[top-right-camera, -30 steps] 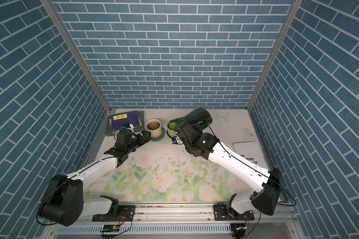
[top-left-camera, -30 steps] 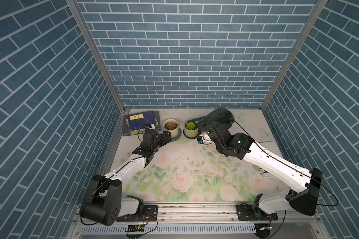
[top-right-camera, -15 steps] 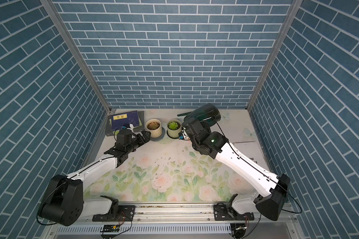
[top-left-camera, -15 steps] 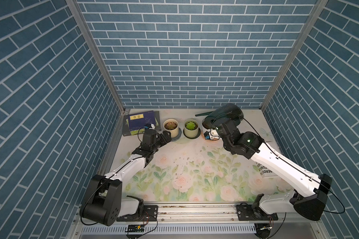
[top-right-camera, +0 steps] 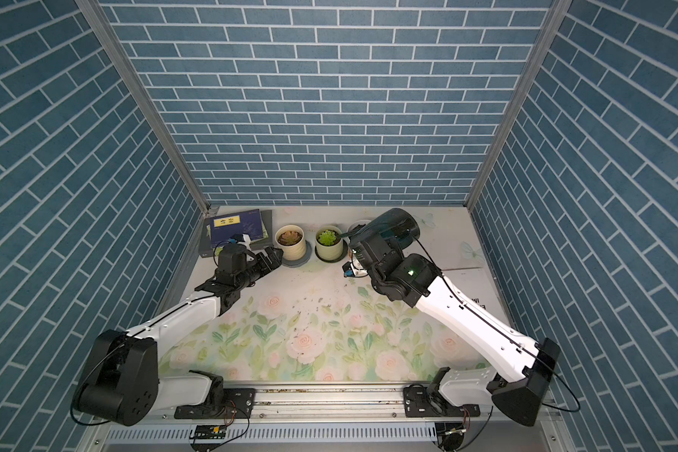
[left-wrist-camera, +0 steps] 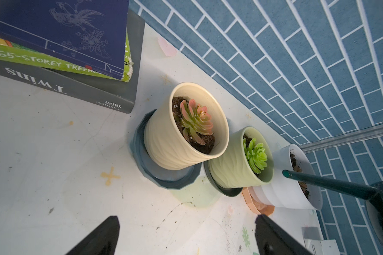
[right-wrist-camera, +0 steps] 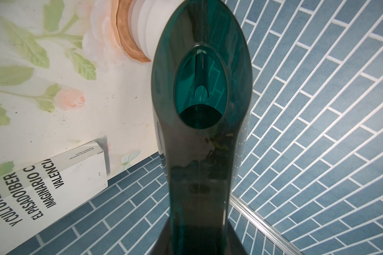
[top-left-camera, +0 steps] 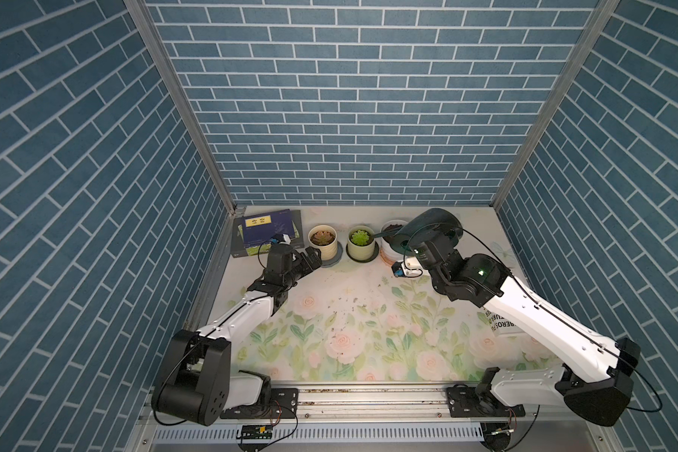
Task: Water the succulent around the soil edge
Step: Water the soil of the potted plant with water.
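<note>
In both top views, the right gripper (top-left-camera: pixel 417 244) clamps the teal watering can (top-left-camera: pixel 433 231), spout aimed toward nine o'clock, tip just beside the green succulent (top-left-camera: pixel 360 236). Left wrist: the left gripper (left-wrist-camera: pixel 186 220) is spread open; stacked books (left-wrist-camera: pixel 64 66) read "65-STOREY", "Twins". Right wrist: a white book (right-wrist-camera: pixel 53 176) reads "VALENCIA".

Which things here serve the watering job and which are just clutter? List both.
Job: watering can, green succulent, its green pot.
Lying about: pink succulent in cream pot, white pot of soil, book stack, white book.
</note>
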Available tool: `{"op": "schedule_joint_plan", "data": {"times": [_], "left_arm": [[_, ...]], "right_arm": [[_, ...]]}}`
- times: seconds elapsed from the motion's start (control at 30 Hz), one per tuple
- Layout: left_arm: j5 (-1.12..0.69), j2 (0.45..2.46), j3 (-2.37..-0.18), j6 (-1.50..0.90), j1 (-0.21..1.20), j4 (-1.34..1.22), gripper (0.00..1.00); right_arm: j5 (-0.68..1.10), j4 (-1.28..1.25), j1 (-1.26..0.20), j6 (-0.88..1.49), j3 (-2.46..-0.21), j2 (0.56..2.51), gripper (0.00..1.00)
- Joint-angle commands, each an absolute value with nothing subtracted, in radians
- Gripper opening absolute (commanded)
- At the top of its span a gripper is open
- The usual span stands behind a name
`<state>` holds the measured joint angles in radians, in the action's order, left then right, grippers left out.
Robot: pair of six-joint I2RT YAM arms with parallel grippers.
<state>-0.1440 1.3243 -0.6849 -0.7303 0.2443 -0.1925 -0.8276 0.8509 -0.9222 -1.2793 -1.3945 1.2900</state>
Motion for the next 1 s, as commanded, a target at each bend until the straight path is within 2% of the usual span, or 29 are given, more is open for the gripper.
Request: {"op": "schedule_joint_plan", "data": {"times": [0.0,0.67,0.97], "left_arm": [[-0.158,1.328,-0.697,-0.73,0.235,-0.188,1.0],[-0.187,1.365,-0.727,-0.692,0.191,-0.156,1.0],[-0.188,1.362,-0.723,-0.691,0.189,-0.16,1.0]], "right_arm": [[-0.851,0.825,-0.945,-1.227,-1.403,1.28,0.0],[-0.9,0.628,-0.956,-1.336,-1.392,1.346,0.0],[-0.918,0.617,-0.9,-1.362,-1.374,1.325,0.0]]}}
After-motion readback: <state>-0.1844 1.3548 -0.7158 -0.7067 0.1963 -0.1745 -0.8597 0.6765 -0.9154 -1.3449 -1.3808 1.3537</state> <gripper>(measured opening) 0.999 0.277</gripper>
